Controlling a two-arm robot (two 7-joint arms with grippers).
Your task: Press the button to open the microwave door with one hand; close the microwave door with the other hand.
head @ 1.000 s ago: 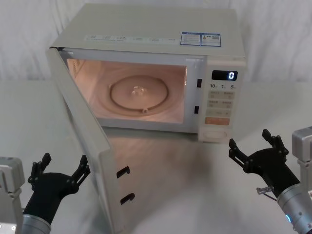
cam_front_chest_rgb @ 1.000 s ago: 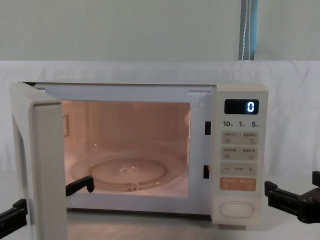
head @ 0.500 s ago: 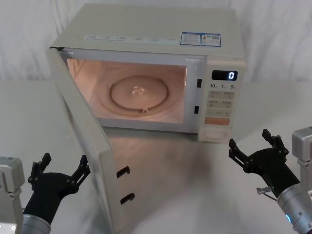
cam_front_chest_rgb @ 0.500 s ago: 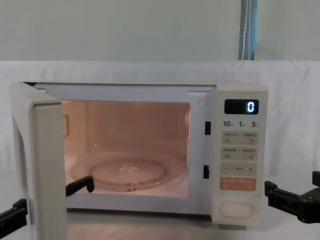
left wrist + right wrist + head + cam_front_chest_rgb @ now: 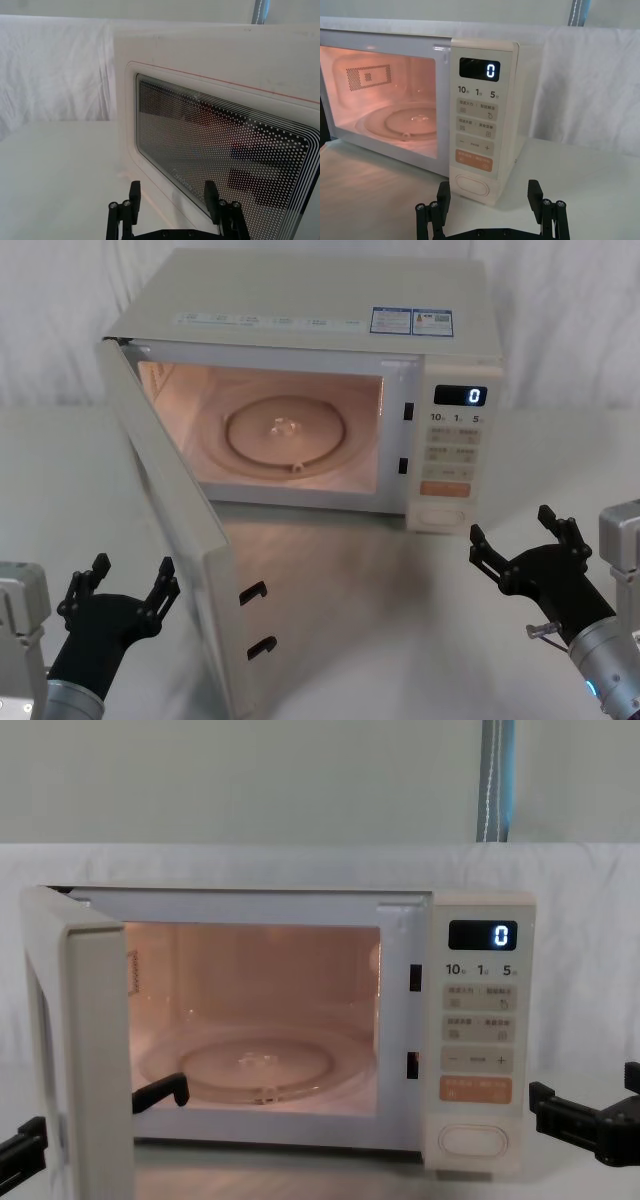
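White-draped table (image 5: 420, 600), microwave (image 5: 330, 310) at its back, door open, cavity lit.
Microwave door (image 5: 175, 530) swung wide to the robot's left; smooth cream plastic, dotted dark window. Button (image 5: 474, 185) oval, unpressed now. Left claw (image 5: 118, 592) spread wide just outside the door; a glancing push may slip. Right claw (image 5: 520, 545) wide, near the panel.

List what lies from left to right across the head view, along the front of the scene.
Black left gripper → open cream microwave door → wide cream oval button → black right gripper.
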